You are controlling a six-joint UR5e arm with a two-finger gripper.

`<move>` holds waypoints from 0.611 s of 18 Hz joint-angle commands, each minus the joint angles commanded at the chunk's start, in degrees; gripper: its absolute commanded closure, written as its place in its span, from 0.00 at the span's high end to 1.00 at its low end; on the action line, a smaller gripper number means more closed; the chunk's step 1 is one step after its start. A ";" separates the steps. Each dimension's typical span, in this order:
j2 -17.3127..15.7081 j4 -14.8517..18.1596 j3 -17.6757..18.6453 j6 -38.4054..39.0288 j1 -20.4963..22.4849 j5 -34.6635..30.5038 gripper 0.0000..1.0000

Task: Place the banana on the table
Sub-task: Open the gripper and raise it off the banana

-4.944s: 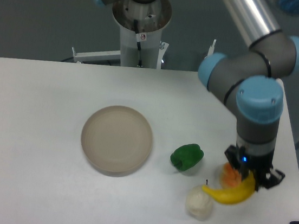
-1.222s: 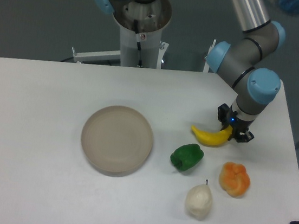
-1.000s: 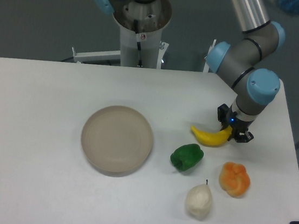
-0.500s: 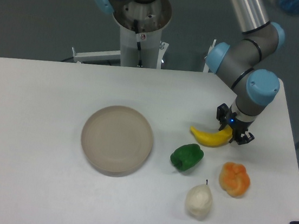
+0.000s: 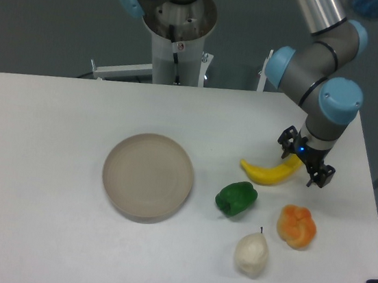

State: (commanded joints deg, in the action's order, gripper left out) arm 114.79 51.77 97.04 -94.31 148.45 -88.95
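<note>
On the white table [image 5: 48,165] we are now spreading our gripper [image 5: 306,163] apart from the banana [image 5: 269,173], which half a second ago was clamped, so placement looks complete.

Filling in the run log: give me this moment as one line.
phase: release | gripper: open, over banana end | banana: lying on table, above green pepper | plate: bare
</note>
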 joint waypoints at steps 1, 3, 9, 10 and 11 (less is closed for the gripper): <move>0.00 0.00 -0.96 0.09 -0.61 0.09 1.00; 0.09 0.09 -2.72 1.49 -1.14 0.00 1.00; 0.96 0.09 -8.00 5.27 -3.07 -0.52 1.00; 1.05 0.09 -8.87 5.71 -3.34 -0.70 1.00; 1.23 0.17 -9.41 5.89 -3.52 -0.70 1.00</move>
State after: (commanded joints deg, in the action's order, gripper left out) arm 116.01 51.94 87.63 -88.42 144.93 -89.65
